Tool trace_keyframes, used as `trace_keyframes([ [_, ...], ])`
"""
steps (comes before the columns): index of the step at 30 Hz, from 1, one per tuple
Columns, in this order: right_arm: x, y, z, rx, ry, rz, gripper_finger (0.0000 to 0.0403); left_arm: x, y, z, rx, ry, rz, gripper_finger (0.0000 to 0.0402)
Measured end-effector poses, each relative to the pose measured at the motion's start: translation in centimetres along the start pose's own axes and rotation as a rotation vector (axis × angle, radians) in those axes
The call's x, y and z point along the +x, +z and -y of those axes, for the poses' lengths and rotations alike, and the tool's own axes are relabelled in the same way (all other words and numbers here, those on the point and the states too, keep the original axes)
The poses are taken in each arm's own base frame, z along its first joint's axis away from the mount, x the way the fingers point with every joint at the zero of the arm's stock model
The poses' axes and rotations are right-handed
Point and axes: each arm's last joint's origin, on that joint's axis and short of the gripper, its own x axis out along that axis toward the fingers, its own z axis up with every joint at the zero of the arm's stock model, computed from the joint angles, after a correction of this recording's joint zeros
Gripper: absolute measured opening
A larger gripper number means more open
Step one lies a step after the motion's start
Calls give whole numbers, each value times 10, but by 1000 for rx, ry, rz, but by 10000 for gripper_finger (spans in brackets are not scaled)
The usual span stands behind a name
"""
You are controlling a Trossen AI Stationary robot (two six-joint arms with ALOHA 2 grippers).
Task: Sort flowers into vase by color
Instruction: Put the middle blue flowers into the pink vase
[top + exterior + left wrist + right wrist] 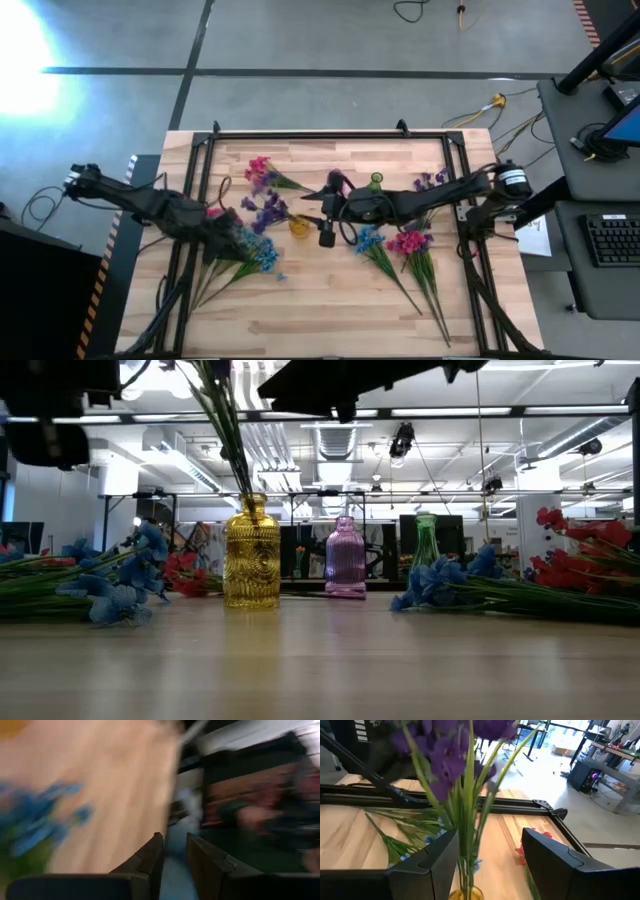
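right gripper [487,865] fingers spread apart around purple flowers [450,755] stems.

From my station both arms read as dark, near-black jointed links. The right arm [440,195] carries a round silver-capped motor housing near its base, with black cable looping beside the wrist. The left arm [150,205] is the same dark colour, pale at its outer end. My right wrist camera shows two broad, angular matte-black fingers [555,857]; the left arm's fingers [150,857] look similar, though blurred.
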Motion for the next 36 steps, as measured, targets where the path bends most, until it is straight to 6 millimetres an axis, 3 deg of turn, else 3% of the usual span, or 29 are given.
trace_keyframes([
  [3,-7,4,2,-6,3,-25,211,-6,-1,7,-21,157,-63,75],
  [12,-30,8,9,-26,20,-168,210,-1,-18,34,-56,267,-270,75],
  [23,-63,18,17,27,30,-266,210,23,-59,25,-206,454,-399,75],
  [32,-79,29,15,77,47,-252,210,31,-82,30,-153,498,-467,75],
  [36,-84,32,12,97,58,-244,210,41,-87,26,-118,556,-420,75],
])
